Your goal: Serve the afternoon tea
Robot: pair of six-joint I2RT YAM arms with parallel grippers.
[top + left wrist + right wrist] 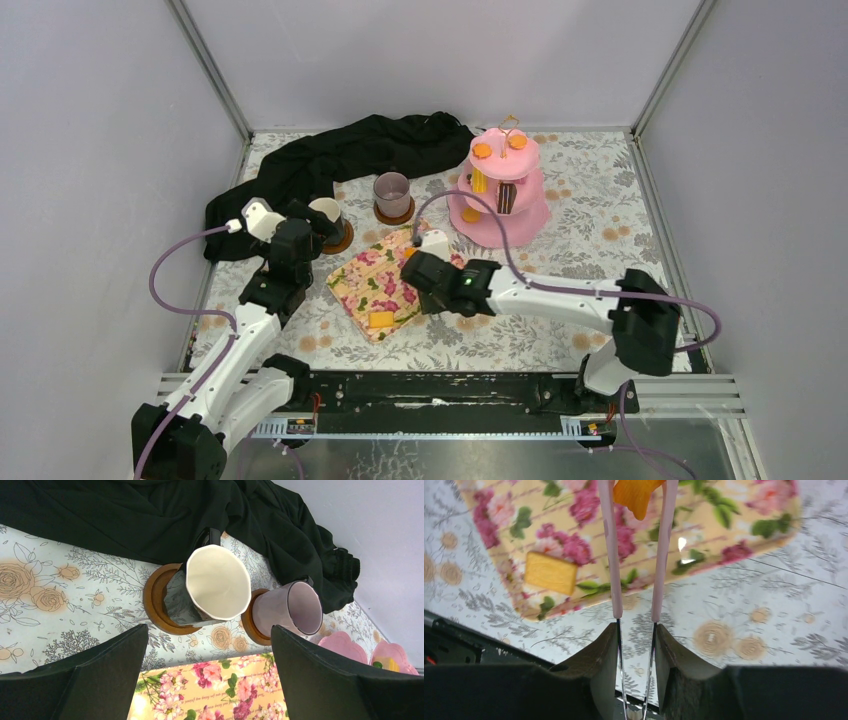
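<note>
Toward the near edge of the table [600, 215], left of centre, a floral napkin [372, 285] is laid cornerwise. A yellow biscuit [550, 572] is seen lying flat by its near corner. Over the right-hand edge of the napkin the right gripper [636, 630] is clamped on the metal end of a pair of pink tongs [663, 555]. The two arms are pressed together between the fingers, and an orange biscuit [636, 494] is pinched between the tong tips. Whether that biscuit is touching the napkin or raised above it cannot be told.

Further in, toward the left edge, the left gripper [210, 640] is seen with its jaws spread wide and nothing between them. It is pointed at a cream-lined dark mug [217, 582] just beyond its fingertips. This mug is stood upright on a wooden coaster [155, 605]. Just to its right a mauve-grey mug [292, 605] is set on a second wooden coaster [252, 630] — the two mugs are close but apart.

Toward the far edge, right of centre, a pink tiered stand [520, 225] is placed. Two orange cakes [482, 150] are carried on its top tier, and a yellow piece [479, 181] and a brown piece [506, 197] on the tier below. A black cloth [340, 160] is heaped along the far edge from the far left corner — behind both mugs.
</note>
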